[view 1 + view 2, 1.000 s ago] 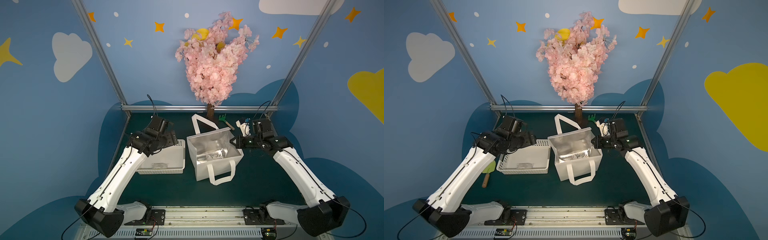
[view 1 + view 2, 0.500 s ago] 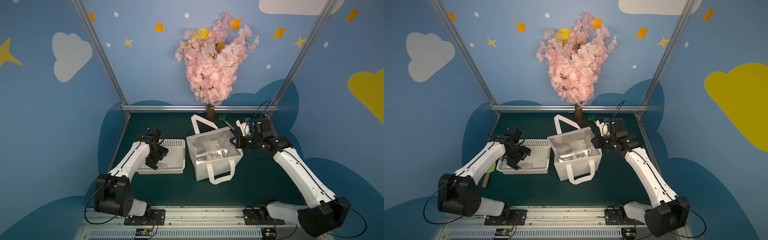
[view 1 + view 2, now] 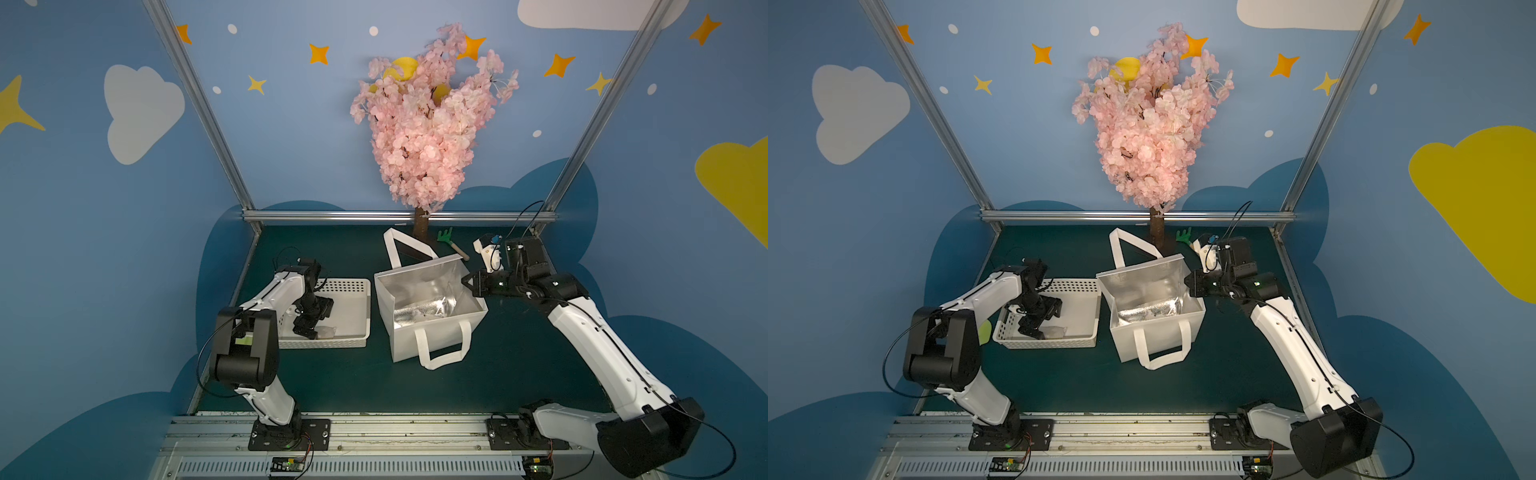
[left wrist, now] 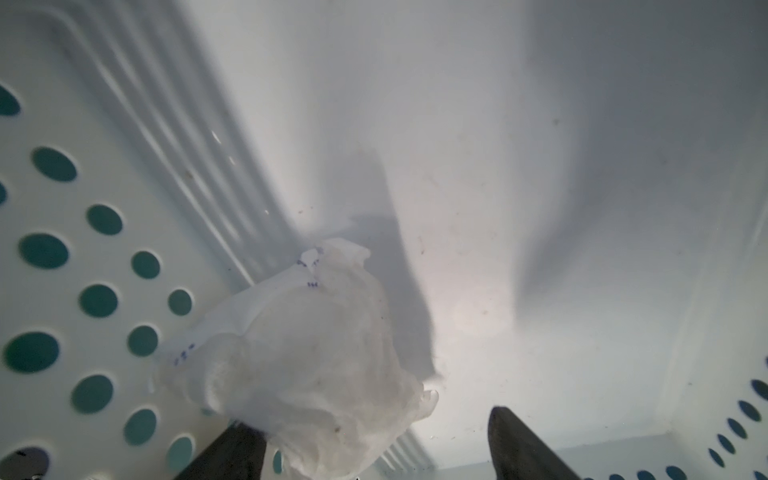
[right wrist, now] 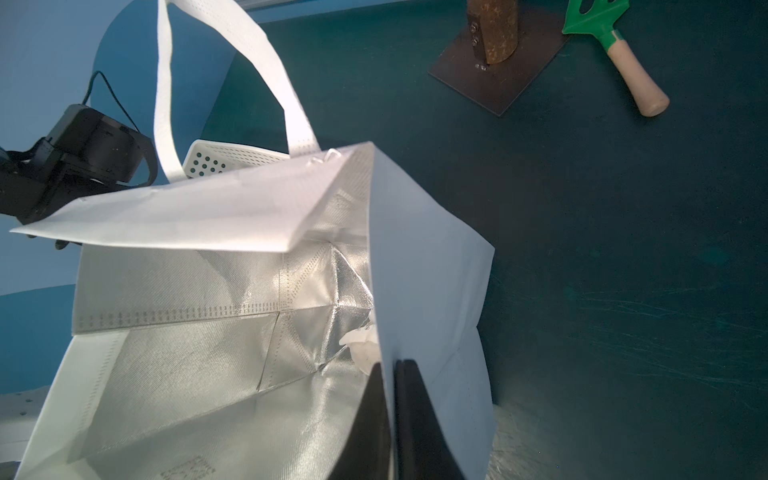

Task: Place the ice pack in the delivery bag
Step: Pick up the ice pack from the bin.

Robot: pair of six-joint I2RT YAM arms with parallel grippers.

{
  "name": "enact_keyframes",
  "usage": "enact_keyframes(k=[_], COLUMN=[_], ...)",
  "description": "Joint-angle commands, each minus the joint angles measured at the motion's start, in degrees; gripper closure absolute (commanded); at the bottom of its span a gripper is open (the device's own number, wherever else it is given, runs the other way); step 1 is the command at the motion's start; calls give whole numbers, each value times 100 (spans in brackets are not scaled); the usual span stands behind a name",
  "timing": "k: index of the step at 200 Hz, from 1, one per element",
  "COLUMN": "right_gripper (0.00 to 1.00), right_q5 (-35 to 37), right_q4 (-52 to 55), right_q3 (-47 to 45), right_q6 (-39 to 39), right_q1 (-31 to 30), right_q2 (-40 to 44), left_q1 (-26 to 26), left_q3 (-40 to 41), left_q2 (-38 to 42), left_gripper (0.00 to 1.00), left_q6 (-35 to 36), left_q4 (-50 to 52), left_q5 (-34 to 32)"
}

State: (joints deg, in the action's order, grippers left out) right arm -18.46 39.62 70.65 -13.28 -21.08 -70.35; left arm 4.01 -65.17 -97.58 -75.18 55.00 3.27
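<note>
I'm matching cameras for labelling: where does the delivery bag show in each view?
In a top view: delivery bag, centre.
In a top view: delivery bag, centre.
Left wrist: not in it.
Right wrist: delivery bag close up, mouth open.
Shared landmark: perforated basket, in every view.

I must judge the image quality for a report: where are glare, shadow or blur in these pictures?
Left wrist view: the ice pack looks soft and slightly blurred, and long grey shadows cross the floor of the basket. Right wrist view: the foil lining of the delivery bag glares, and its strap is nearly washed out. Both top views: sharp and evenly lit; only the foil shines.
</note>
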Motion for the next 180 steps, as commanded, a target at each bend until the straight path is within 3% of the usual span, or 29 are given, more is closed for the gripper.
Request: enact_keyframes(k=[1, 60, 86, 102, 129, 166, 180], right_gripper=[92, 91, 92, 92, 91, 92, 92], right_q5=[62, 44, 13, 0, 5, 43, 35], right_q4=[-200, -174, -154, -152, -153, -130, -124], right_q3=[-25, 26, 79, 95, 116, 167, 175], right_q6=[71, 62, 55, 49, 31, 36, 28], right_q1=[25, 69, 69, 75, 76, 78, 78], right_q2=[132, 43, -27, -50, -69, -88, -109], left_q1=[-36, -58, -58, -58, -49, -17, -10], left_q3=[6, -29, -411, -522, -471, -653, -790], left_q2=[-258, -809, -1025, -1130, -1071, -551, -222], left_gripper=[14, 15, 18, 28, 58, 62, 71], left_q6=[-79, 280, 814, 959, 1029, 1262, 1417], left_q4=[-52, -766, -900, -943, -1046, -673, -523], left_q5=[-24, 190, 236, 355, 508, 204, 98])
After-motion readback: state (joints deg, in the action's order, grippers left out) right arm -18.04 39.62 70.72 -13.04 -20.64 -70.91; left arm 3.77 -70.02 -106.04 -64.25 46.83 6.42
